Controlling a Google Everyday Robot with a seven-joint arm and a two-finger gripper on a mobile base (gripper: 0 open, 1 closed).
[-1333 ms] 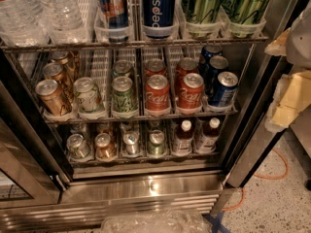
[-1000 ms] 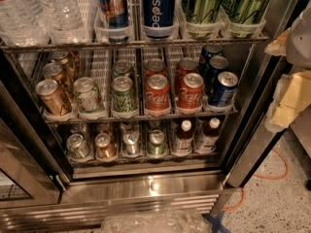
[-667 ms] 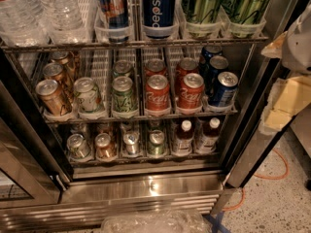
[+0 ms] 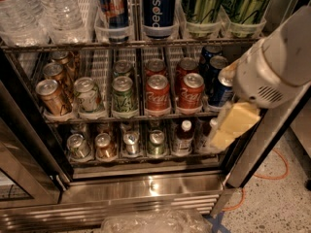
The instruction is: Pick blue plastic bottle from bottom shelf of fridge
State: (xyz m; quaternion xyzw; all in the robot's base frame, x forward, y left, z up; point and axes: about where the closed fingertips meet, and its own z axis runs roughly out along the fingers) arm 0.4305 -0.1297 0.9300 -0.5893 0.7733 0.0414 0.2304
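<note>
Filling most of the view, a tall stainless-steel drinks fridge (image 4: 146, 191) with white wire racks, its dark-framed glass door (image 4: 19, 178) at 8 o'clock. Along the 2 to 3 o'clock side, a bulky white robot arm housing (image 4: 274, 62), covering the right end of the middle rack. Just below that housing, at about 4 o'clock from centre, the pale yellow gripper (image 4: 232, 126), set before the fridge's right edge and level with the gap between the middle rack and the bottom shelf (image 4: 141, 160). It is fully open, and nothing is held. On the top rack: clear plastic water bottles (image 4: 34, 8) at 11 o'clock, a tall dark-blue Pepsi can (image 4: 158, 8) at 12, tall green cans (image 4: 206, 4) at 1. On the middle rack: gold cans (image 4: 51, 96) at 9 o'clock, green-and-white cans (image 4: 124, 96), two red Coca-Cola cans (image 4: 157, 95) at centre, dark-blue cans (image 4: 217, 84) at 3, partly behind the arm. At 6 o'clock, the low bottom shelf with clear plastic lanes and four small silver-topped cans (image 4: 104, 145) toward its 9 o'clock end. Toward its 3 o'clock end, the blue plastic bottle (image 4: 183, 139): small, clear, white screw cap, dark reddish-brown drink, upright in its lane, at 9 o'clock of the gripper with a narrow gap between them. At 3 o'clock of it, a second white-capped bottle (image 4: 210, 126), partly hidden by the gripper.
</note>
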